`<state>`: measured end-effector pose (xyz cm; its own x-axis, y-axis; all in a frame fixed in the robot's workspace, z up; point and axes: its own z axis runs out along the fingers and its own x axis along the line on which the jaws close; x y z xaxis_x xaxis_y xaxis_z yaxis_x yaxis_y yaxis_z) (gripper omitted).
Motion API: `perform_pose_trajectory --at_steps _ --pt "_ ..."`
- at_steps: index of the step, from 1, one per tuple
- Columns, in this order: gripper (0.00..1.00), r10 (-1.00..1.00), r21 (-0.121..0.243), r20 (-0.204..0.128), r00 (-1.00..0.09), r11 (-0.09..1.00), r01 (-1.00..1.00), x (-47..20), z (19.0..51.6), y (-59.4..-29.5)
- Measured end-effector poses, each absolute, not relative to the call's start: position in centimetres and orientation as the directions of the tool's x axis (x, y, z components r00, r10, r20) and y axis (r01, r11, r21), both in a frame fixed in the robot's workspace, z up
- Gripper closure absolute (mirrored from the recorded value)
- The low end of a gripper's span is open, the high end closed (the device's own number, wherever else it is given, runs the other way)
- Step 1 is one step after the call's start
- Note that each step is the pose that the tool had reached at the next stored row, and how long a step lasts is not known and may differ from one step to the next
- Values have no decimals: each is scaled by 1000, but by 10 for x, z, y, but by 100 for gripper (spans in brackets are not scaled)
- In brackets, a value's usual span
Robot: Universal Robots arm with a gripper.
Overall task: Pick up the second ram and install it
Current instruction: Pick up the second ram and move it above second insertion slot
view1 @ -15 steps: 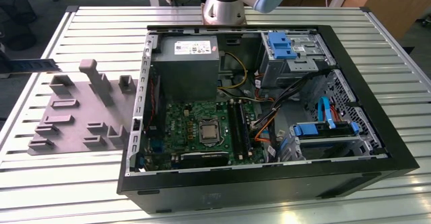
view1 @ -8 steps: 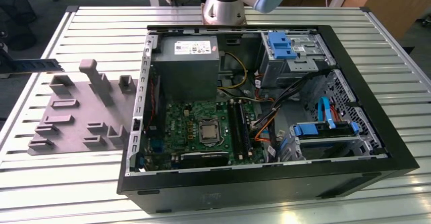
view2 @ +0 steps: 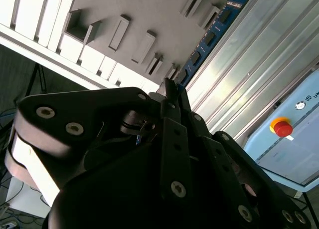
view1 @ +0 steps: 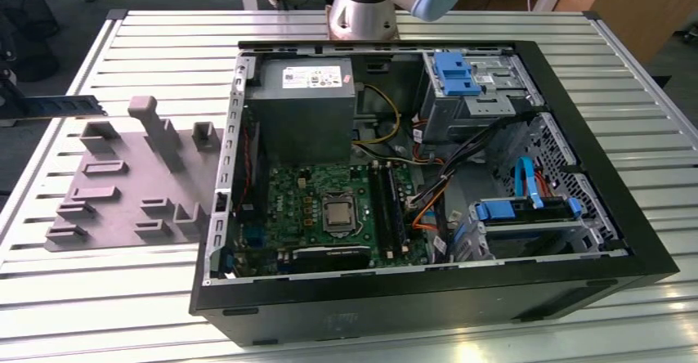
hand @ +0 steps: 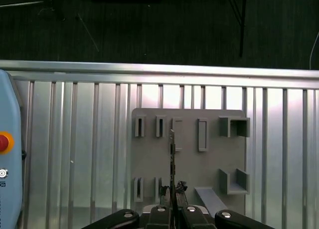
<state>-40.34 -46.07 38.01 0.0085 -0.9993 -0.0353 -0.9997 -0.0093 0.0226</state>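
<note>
Grip alignment counts most: the gripper [hand: 172, 191] pinches the second ram [hand: 172, 156] edge-on over the grey holder [hand: 189, 164], at the exterior view's left. Keeping the stick square should ease seating. The holder's visible pockets hold nothing; the open computer case [view1: 436, 298], centre frame, holds the motherboard [view1: 306, 199].

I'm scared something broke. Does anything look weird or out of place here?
Nothing looks broken or spilled. The one thing off its spot is the second ram: the gripper holds it near its middle in the air near the gray holder tray, away from the open computer case.
</note>
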Motion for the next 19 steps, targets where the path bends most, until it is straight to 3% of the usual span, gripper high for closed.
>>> perform_pose_trajectory --at_steps 19 --pt "86 -999 23 -35 9 -9 -1000 -396 380 -461"
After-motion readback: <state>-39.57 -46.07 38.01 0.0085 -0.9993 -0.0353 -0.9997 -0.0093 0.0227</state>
